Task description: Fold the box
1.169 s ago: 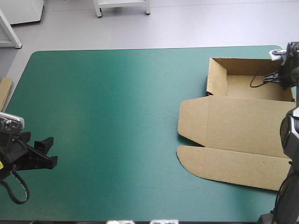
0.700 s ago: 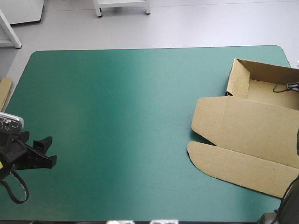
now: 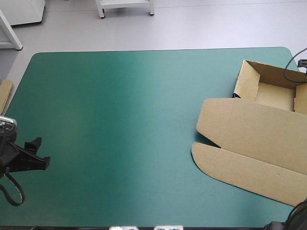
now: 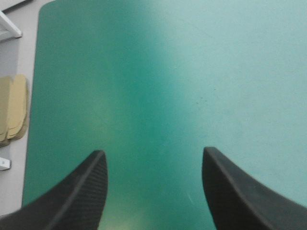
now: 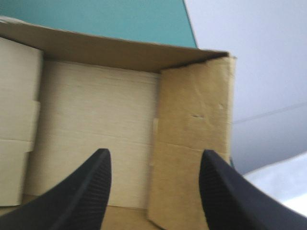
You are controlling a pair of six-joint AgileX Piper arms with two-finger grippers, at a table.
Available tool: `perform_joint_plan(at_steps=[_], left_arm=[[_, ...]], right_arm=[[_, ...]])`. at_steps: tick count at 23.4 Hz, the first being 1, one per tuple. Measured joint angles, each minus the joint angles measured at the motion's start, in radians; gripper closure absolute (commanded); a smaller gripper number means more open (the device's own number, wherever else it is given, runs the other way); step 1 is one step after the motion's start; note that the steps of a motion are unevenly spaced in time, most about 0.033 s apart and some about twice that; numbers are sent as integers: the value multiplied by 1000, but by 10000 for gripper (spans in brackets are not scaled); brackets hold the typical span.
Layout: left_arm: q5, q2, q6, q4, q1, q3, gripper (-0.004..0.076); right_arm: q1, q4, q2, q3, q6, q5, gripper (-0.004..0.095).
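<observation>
Since the box [image 3: 254,139] lies far right as an open tray, lid flat, I lift the right gripper [image 5: 153,155], spread, up from the box, and keep the left gripper [image 4: 151,155] open, clear, near left

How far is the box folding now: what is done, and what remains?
Done: the box has its tray walls raised. In hand: nothing is gripped; the right gripper is open over the tray, and the left gripper is open over bare cover. Left: the lid lies flat on the table.
</observation>
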Motion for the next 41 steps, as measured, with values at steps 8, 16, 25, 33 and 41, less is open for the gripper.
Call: perform_joint_plan(at_steps=[8,16,25,33,41], left_arm=[[0,-100,-21,139,0,0,304],[1,-222,-31,37,0,0,304],[1,-366,-24,-85,0,28,304],[0,-532,-15,-206,0,288,353],[-181,-583,40,-267,0,626,359]], right_arm=[[280,197,-394,180,-102,3,817],[532,218,-666,368,-112,-22,922],[601,226,-1140,828,-159,-218,921],[601,233,-1584,1362,-143,-311,921],[601,204,-1885,1607,-143,-355,921]])
